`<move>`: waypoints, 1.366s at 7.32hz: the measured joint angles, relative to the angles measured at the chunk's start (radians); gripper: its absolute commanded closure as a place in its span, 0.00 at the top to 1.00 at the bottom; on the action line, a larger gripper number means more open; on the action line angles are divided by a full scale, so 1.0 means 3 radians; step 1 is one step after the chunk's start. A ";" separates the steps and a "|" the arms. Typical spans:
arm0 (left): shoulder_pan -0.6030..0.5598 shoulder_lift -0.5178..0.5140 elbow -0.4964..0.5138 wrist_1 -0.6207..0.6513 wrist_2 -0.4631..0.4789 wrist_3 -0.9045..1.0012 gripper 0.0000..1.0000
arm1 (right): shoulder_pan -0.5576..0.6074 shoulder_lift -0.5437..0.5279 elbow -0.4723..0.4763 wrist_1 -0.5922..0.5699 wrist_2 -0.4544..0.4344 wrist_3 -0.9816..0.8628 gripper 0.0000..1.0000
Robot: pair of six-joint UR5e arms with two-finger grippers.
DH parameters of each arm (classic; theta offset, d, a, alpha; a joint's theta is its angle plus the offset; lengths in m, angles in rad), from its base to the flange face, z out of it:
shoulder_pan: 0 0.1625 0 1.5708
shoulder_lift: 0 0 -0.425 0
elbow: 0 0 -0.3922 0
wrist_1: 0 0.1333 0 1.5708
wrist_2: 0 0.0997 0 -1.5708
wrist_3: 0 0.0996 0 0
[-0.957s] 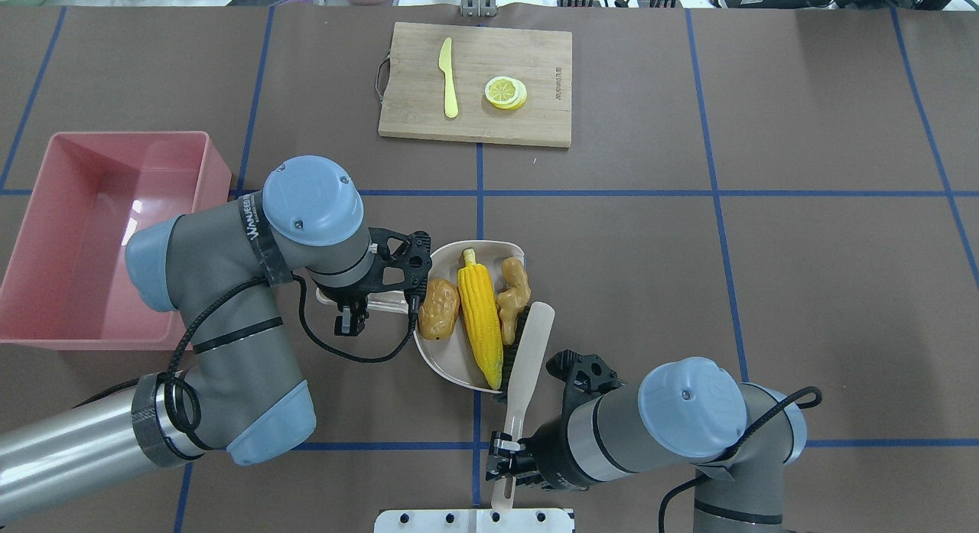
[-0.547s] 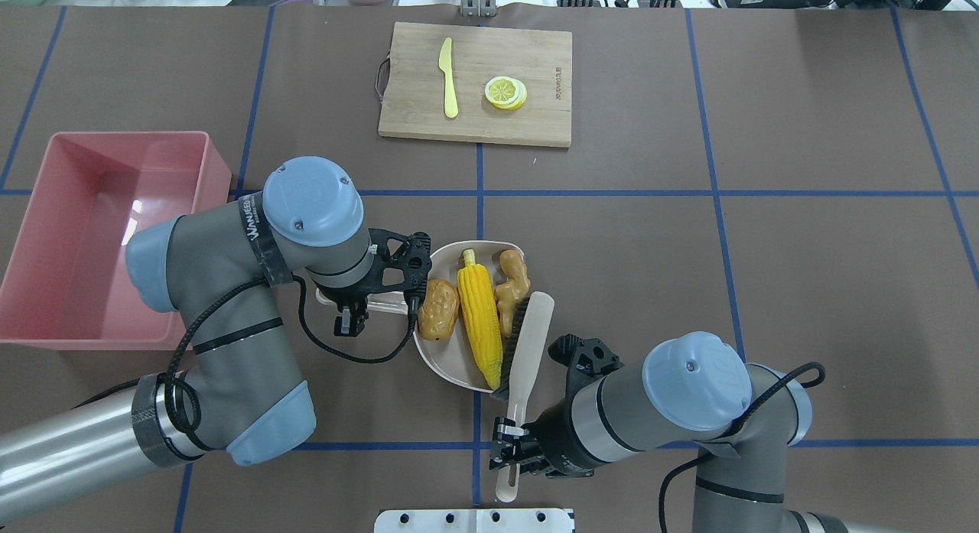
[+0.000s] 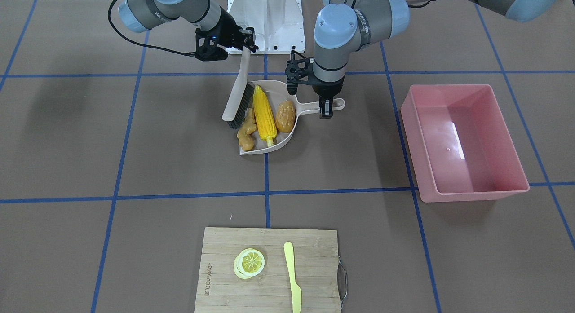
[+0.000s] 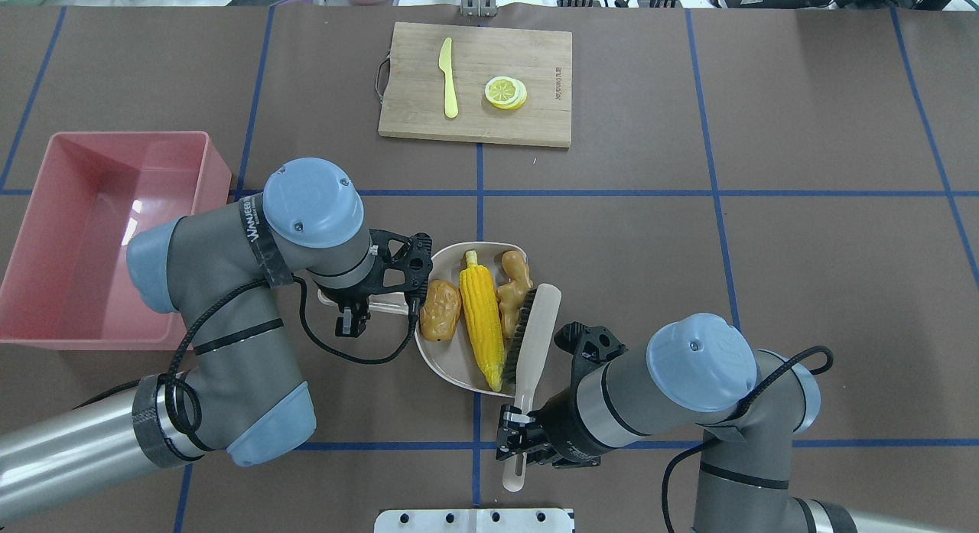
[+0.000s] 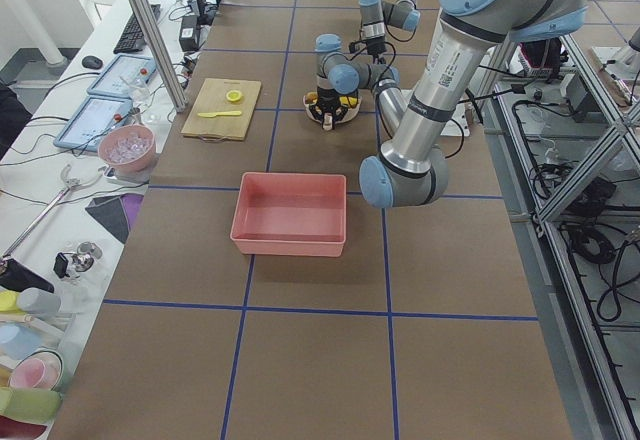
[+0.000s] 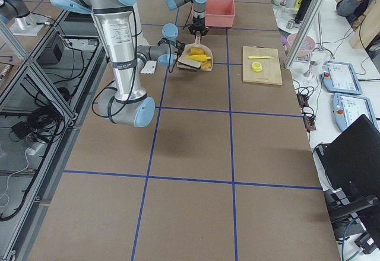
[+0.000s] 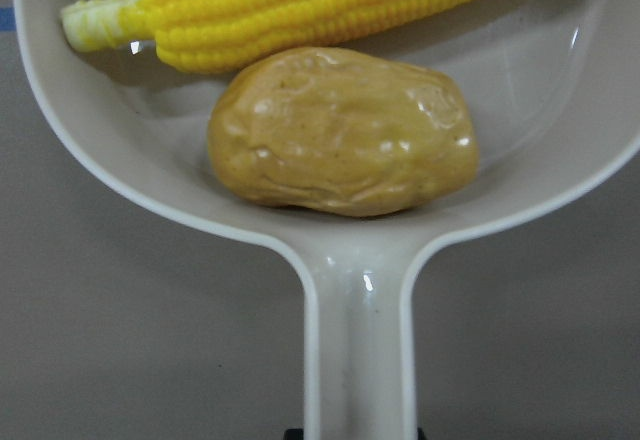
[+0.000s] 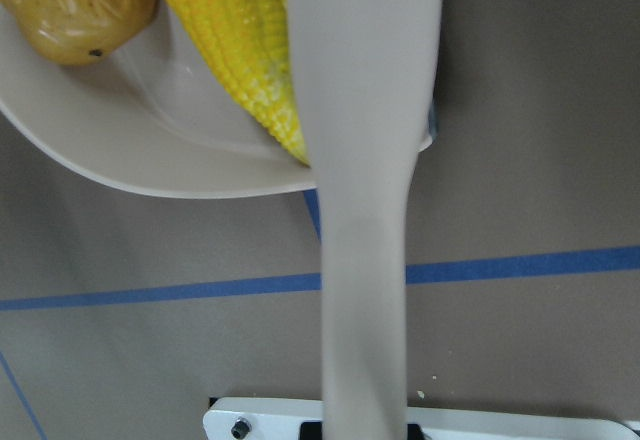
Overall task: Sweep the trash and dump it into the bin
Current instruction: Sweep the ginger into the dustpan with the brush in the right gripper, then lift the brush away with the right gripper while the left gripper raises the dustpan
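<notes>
The trash lies in a beige dustpan: a brown potato, a yellow corn cob, and a tan ginger root at the pan's open edge. My left gripper is shut on the dustpan's handle. The right gripper is shut on the handle of a beige brush. The brush's dark bristles rest against the ginger and the corn. The pink bin stands at the far left of the overhead view, with nothing in it, behind my left arm.
A wooden cutting board at the table's far middle carries a yellow plastic knife and a lemon slice. A white mount sits at the near edge. Blue tape lines cross the brown table.
My right arm has carried the brush a little away from the robot's base, along the dustpan's open side. The left arm and the dustpan have stayed put.
</notes>
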 measured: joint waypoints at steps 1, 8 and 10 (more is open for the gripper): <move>0.0004 0.0029 0.0012 -0.0075 -0.0002 -0.0008 0.00 | 0.0012 0.0000 0.0002 -0.0017 0.0009 -0.0010 0.00; 0.0021 0.0203 0.0023 -0.0551 -0.0011 -0.0081 0.00 | 0.0422 -0.0016 0.0339 -0.0908 0.0298 -0.0595 0.00; 0.0022 0.0239 0.0011 -0.0682 -0.0011 -0.0142 0.00 | 0.0899 -0.0062 0.0363 -0.1303 0.0651 -0.1227 0.00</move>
